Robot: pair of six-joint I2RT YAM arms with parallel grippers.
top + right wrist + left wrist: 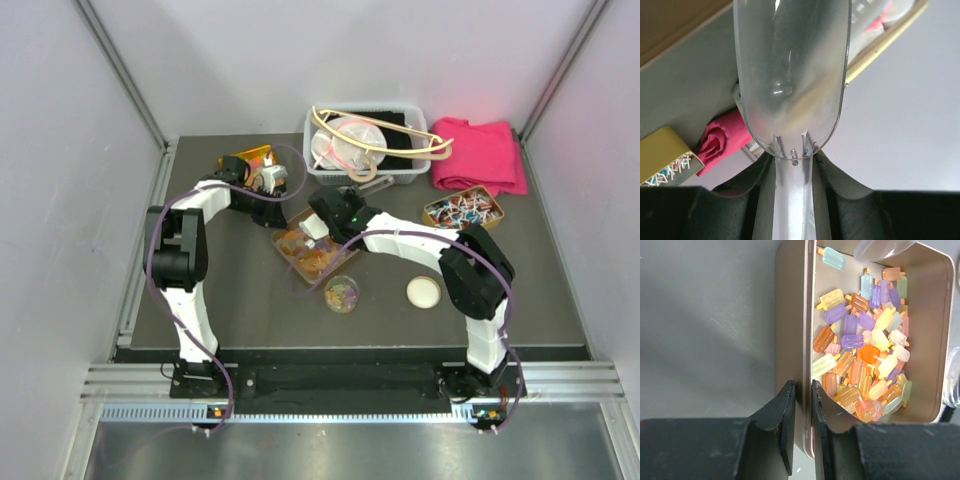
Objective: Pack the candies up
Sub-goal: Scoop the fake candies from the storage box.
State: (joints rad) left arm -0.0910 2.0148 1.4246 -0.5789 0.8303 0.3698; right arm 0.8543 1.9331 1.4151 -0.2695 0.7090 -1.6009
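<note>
In the middle of the table (250,310): tin (790,315) holding the candies (865,350); more in a small bowl (327,294) just toward the front edge
Left claw (802,390): closed on the tin's side wall
Right claw (792,172): clamped on a clear scoop (790,75) by its handle

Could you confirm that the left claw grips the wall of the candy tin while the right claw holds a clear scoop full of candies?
Not quite: the scoop is empty, as the right wrist view shows. The right claw does hold it, and the left claw grips the tin by its wall; the candies lie in the tin.
</note>
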